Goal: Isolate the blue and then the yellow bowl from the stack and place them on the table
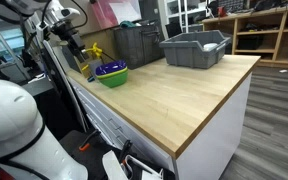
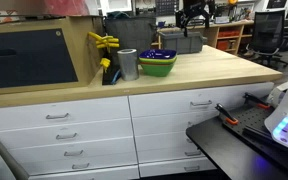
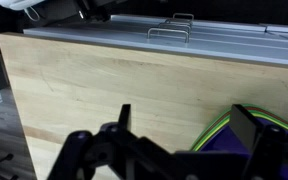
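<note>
The stack of bowls (image 1: 111,73) sits near the far end of the wooden table (image 1: 174,90). The outer bowl is green, a yellow rim shows inside it, and a blue bowl is innermost. The stack also shows in an exterior view (image 2: 157,63) and at the lower right of the wrist view (image 3: 219,140). My gripper (image 3: 189,125) is open and empty above the table. One finger hangs over the stack's rim and the other over bare wood. In both exterior views the gripper (image 1: 72,40) (image 2: 192,18) is high above and to the side of the stack.
A grey plastic bin (image 1: 194,48) and a dark crate (image 1: 136,42) stand at the back of the table. A metal cup (image 2: 127,63) and a yellow object (image 2: 104,45) stand beside the stack. Drawers with metal handles lie below the table edge.
</note>
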